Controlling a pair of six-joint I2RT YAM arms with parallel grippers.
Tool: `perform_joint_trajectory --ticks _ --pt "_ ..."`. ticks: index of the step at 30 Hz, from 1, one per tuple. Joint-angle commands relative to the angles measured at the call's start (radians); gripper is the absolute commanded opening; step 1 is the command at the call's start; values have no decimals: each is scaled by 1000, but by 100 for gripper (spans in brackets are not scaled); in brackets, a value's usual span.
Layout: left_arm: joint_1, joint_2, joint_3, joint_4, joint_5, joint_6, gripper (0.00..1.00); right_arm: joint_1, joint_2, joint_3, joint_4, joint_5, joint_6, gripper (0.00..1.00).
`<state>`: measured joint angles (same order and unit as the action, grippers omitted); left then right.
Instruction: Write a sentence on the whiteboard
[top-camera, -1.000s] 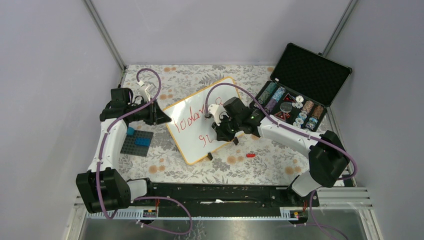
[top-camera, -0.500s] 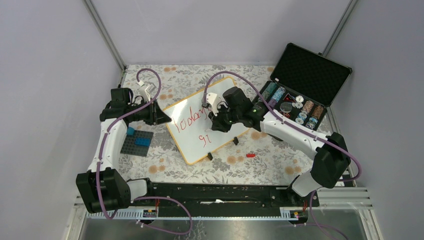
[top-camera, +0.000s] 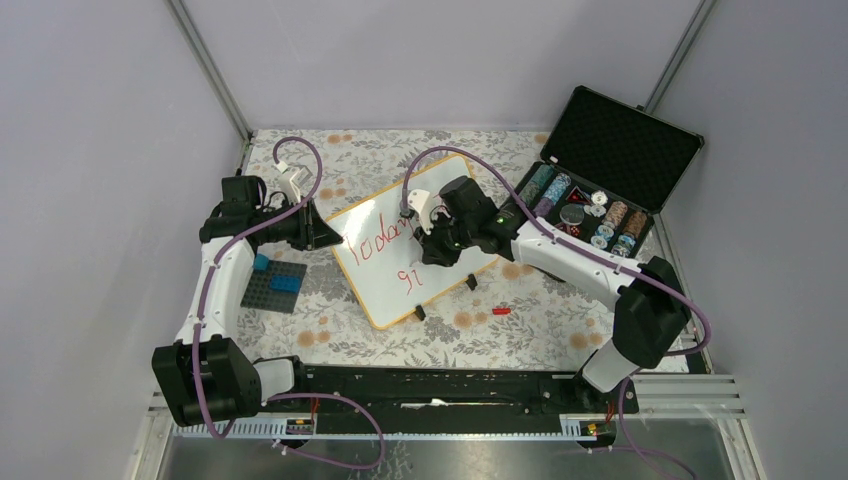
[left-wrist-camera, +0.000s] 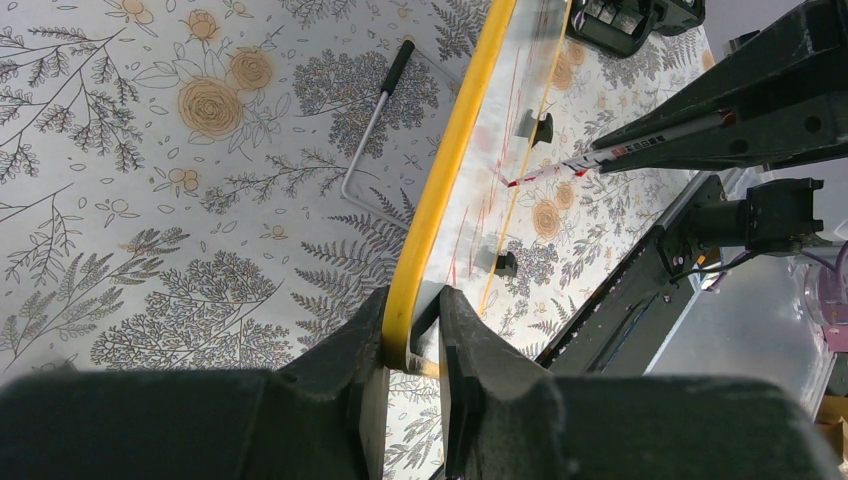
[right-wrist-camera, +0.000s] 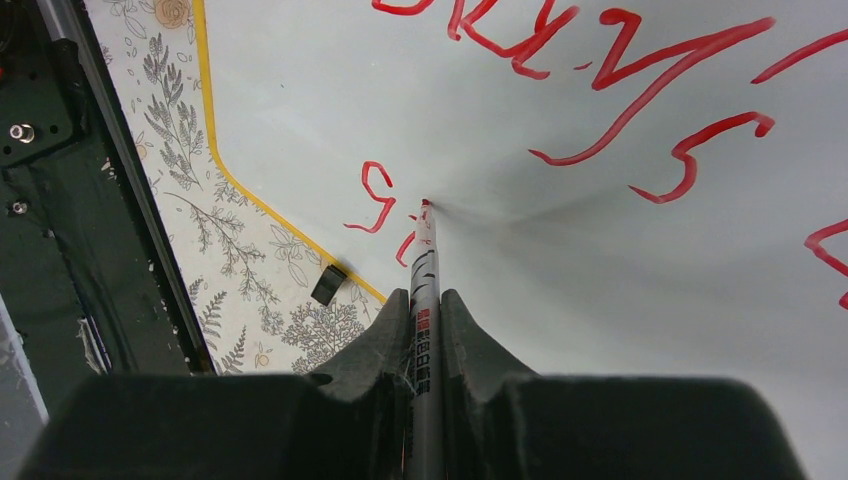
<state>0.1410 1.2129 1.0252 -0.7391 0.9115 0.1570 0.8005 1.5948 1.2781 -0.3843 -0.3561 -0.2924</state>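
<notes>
Red strokes of the sentence (top-camera: 390, 240) are being laid on the board (top-camera: 375, 288), which is lying skewed at the centre of the top view. One line is already written, and a second is only being begun beneath it.

In the right wrist view the marker (right-wrist-camera: 427, 250) is being pinched between the closed jaws of the right gripper (right-wrist-camera: 425, 298). Its tip is being pressed to the white surface at centre frame, just right of the few small letters that open the second line. In the left wrist view, at lower centre, the left gripper (left-wrist-camera: 412, 305) is being clamped on the board's yellow rim, so the board is being steadied against the push of the pen.

The step in hand is judged to be the next letter of the second line. It is probably being done best if:

- the pressure is being kept light and even, so the tip is neither skipping nor shoving the board sideways;
- each letter is being set to the right of the last on one baseline, well clear of the larger words above;
- the tip is being lifted fully between letters, so no stray joins are being dragged across.

Wet ink could be smeared if the fingers are being carried low over the finished strokes. The left grip is best not being loosened while the writing is being done.
</notes>
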Motion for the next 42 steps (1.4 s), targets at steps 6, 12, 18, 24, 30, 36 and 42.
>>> perform_joint_trajectory --ticks 6,12,18,24,30,36,42 --pt "-12 8 -1 21 -61 40 5 5 -13 3 19 15 -18 0" --pt "-13 12 -1 21 -64 43 5 3 -54 7 -27 -43 -10 0" --pt "-13 8 -2 21 -65 42 5 -10 -90 -14 -62 -106 1 0" --pt "-13 8 -2 21 -63 42 5 -74 -98 -19 -59 -122 2 0" --pt "-12 11 -2 21 -62 41 5 -92 -89 -20 -47 -104 -12 0" --pt "-13 11 -2 21 -64 41 5 -92 -73 -24 -16 -95 -14 0" --pt "-14 8 -5 22 -66 42 5 -92 -62 -16 -11 -99 -14 0"
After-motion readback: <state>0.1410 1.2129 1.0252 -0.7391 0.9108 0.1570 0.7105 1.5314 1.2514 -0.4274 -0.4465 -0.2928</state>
